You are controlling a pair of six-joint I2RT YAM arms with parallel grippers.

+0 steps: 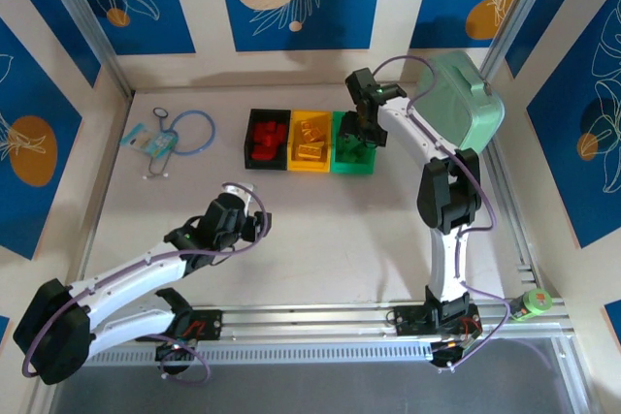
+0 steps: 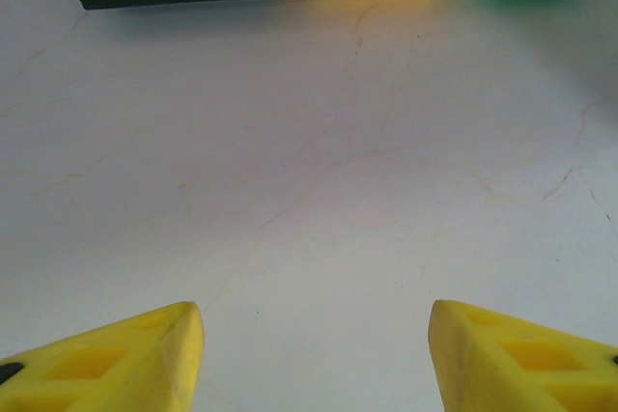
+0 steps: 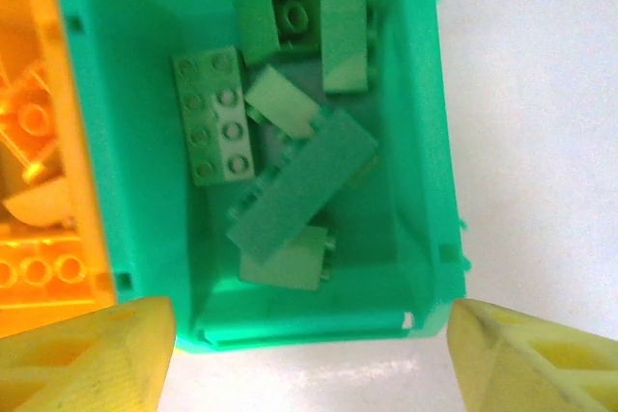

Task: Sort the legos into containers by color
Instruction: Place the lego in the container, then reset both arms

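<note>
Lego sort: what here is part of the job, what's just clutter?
Job: red legos in black bin; yellow legos in yellow bin; green legos in green bin.
Lying about: blue stethoscope, teal packet, mint-green case.

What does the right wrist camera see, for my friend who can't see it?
A green bin holding a jumble of green legos sits straight below the camera. The right gripper is open, its two yellow fingers apart at the bottom corners; a yellow bin with orange legos pokes in at the left.
</note>
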